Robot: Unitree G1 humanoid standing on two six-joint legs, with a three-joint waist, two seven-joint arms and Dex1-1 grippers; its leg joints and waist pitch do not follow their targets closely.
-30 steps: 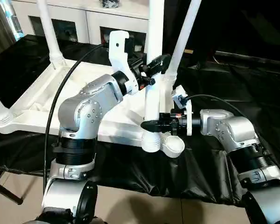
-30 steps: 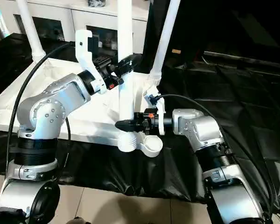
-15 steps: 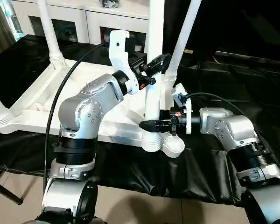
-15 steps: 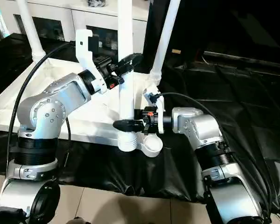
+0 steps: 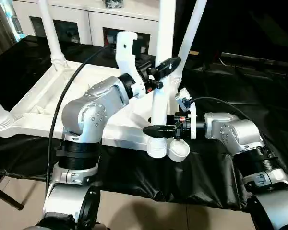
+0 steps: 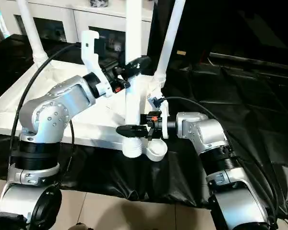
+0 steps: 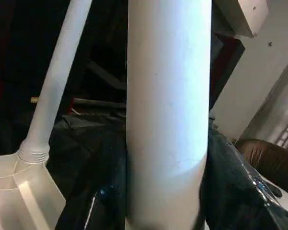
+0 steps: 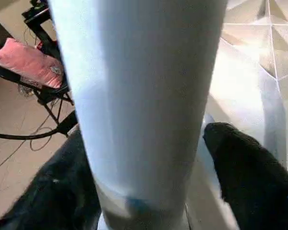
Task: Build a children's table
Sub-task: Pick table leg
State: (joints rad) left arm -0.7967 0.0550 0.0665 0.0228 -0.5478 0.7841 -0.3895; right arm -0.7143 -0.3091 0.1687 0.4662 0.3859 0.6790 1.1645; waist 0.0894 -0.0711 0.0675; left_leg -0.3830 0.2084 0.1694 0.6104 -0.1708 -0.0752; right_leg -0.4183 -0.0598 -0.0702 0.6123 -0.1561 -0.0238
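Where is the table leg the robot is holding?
In the left eye view, the leg stands upright at the tabletop's near right corner, with the left claw gripping it above the right claw.

Indoor room arranged as a robot test area: a work surface draped in crinkled black plastic sheeting, a white cabinet with glass doors behind it, beige floor tiles, and a pink cushion on a black stand.
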